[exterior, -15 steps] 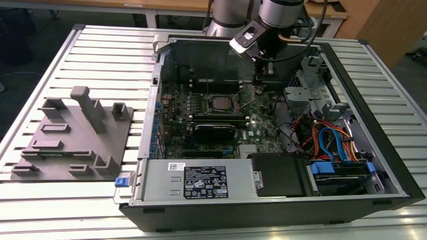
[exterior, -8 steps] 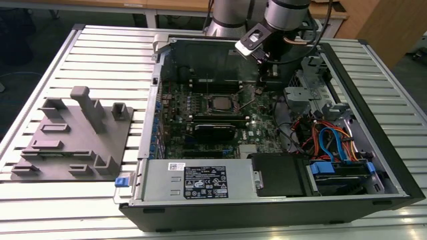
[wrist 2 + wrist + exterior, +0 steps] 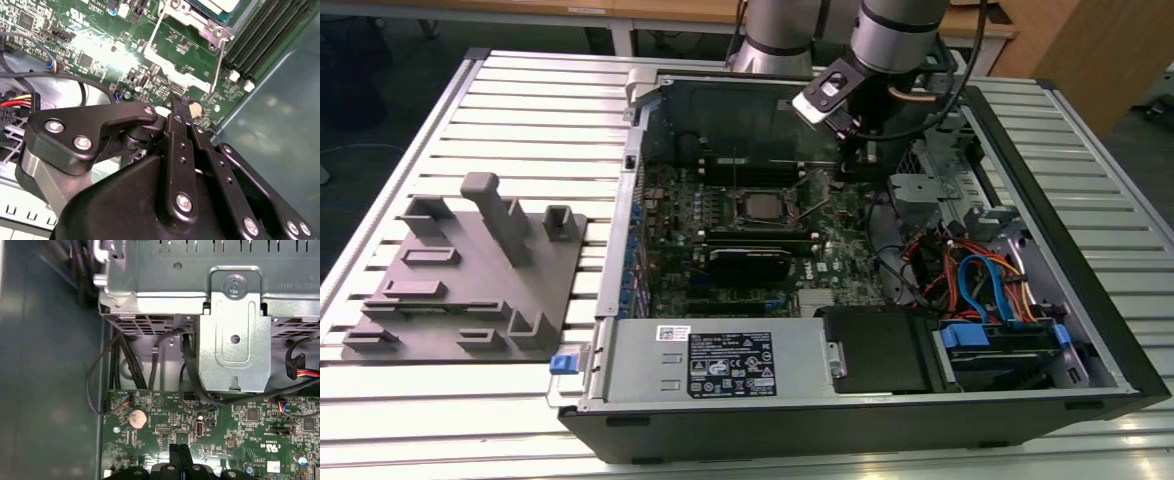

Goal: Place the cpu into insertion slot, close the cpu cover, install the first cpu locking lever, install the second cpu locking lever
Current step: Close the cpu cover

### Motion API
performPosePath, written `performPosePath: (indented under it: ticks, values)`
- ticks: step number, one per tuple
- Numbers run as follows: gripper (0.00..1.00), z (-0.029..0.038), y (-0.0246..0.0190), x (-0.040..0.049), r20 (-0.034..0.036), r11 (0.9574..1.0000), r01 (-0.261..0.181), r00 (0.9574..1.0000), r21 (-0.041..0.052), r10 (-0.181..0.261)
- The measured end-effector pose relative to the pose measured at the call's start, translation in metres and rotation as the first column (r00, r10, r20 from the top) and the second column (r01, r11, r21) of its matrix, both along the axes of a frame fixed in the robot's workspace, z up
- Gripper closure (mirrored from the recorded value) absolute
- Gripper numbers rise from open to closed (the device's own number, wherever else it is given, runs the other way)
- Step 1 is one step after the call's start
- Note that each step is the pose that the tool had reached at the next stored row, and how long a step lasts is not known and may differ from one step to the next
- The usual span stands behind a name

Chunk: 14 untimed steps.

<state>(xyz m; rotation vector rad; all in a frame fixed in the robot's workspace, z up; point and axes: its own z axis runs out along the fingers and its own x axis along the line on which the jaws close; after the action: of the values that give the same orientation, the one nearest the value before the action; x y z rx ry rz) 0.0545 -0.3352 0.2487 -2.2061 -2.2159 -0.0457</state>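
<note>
Exterior view: one arm (image 3: 897, 30) reaches down into one open computer case (image 3: 1107, 330) on the table (image 3: 520, 90), jaws hard to make out beside the insertion slot (image 3: 758, 205). Second wrist view: jaws pressed together, empty; two thin levers (image 3: 219, 62); the cpu (image 3: 225, 4) in its socket, cut off. First wrist view: one coin battery (image 3: 137, 417) near the jaws

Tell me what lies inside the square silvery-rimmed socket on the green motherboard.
A flat square chip with a pale metal top fills the silvery-rimmed socket. Whatever lies under the chip is covered.
</note>
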Motion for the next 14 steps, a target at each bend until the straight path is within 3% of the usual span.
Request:
performPosePath:
  ticks: [5,14]
  values:
    - [0.9,-0.0056,-0.0012,-0.0004,-0.0001,1.0,0.0,1.0,-0.0003,0.0]
    - [0.9,-0.0116,-0.0012,-0.0113,-0.0001,1.0,0.003,1.0,-0.0004,-0.003]
